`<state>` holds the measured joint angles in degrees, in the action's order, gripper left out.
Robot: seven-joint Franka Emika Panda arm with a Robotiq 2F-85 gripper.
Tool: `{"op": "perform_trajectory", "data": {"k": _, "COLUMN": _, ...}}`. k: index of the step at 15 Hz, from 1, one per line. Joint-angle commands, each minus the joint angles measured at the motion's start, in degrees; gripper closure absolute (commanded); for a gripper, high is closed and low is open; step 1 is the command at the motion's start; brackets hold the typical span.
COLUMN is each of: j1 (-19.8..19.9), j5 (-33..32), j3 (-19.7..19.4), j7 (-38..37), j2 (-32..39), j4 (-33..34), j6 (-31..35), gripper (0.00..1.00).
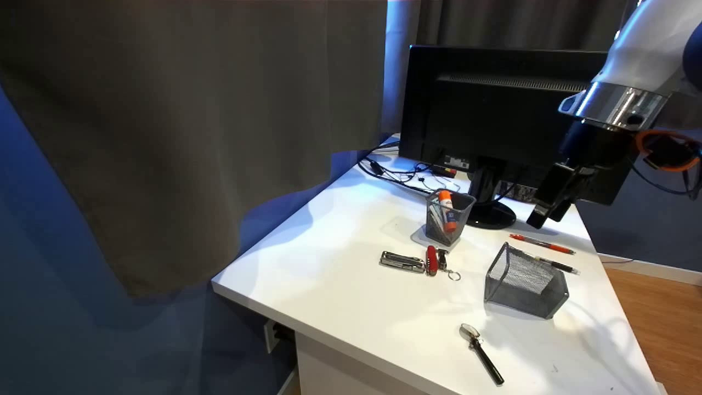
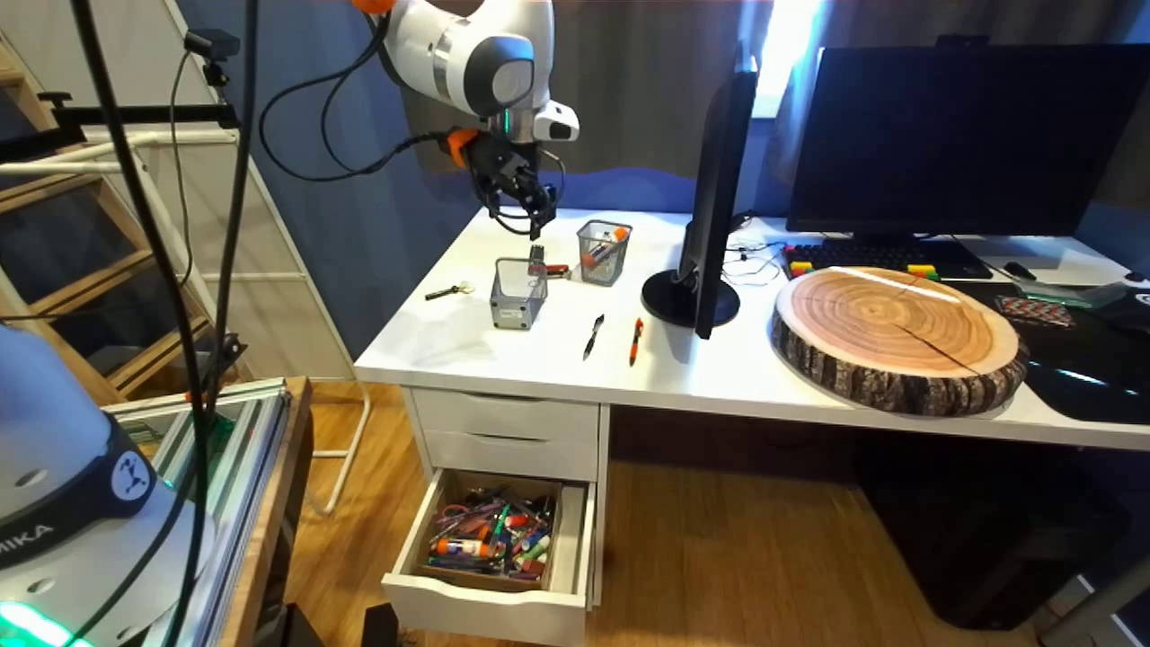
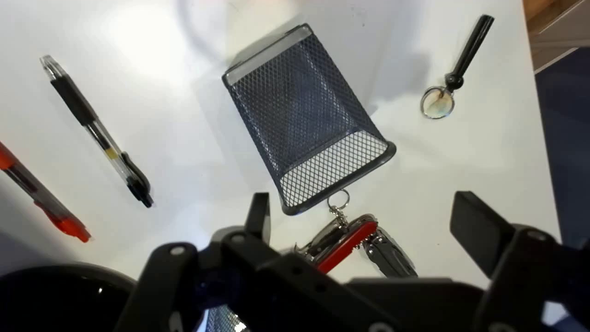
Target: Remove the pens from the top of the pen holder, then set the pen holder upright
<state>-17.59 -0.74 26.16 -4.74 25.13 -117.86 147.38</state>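
The gripper (image 3: 364,216), fingers wide and empty, hangs over the desk (image 3: 438,170), where we find the mesh pen holder (image 3: 299,106) on its side, pens (image 3: 97,132) lying apart from it; we judge the holder light, stiff, best pinched across its walls near the rim.

Glare on the desk (image 3: 184,138) — soft shadows
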Motion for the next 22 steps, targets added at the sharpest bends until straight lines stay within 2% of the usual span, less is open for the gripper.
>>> {"op": "perform_trajectory", "data": {"k": 1, "j1": -10.1, "j5": -3.2, "j3": -8.8, "j7": -13.5, "j2": 3.0, "j4": 6.8, "j6": -7.1, "gripper": 0.00}}
{"op": "perform_trajectory", "data": {"k": 5, "j1": -15.6, "j5": -3.2, "j3": -13.4, "j7": -25.0, "j2": 7.4, "j4": 13.9, "j6": -15.5, "gripper": 0.00}}
{"op": "perform_trajectory", "data": {"k": 9, "j1": -19.2, "j5": -2.1, "j3": -17.0, "j7": -35.5, "j2": 13.1, "j4": 21.3, "j6": -22.0, "gripper": 0.00}}
{"op": "perform_trajectory", "data": {"k": 16, "j1": -21.5, "j5": -1.9, "j3": -19.2, "j7": -46.6, "j2": 20.3, "j4": 32.6, "j6": -30.1, "gripper": 0.00}}
{"op": "perform_trajectory", "data": {"k": 20, "j1": -22.4, "j5": -2.1, "j3": -19.9, "j7": -51.7, "j2": 22.8, "j4": 37.4, "j6": -38.7, "gripper": 0.00}}
{"op": "perform_trajectory", "data": {"k": 21, "j1": -22.4, "j5": -2.0, "j3": -19.8, "j7": -52.3, "j2": 23.4, "j4": 38.5, "j6": -40.4, "gripper": 0.04}}
{"op": "perform_trajectory", "data": {"k": 22, "j1": -22.3, "j5": -1.8, "j3": -19.7, "j7": -52.8, "j2": 24.0, "j4": 39.6, "j6": -41.9, "gripper": 0.21}}
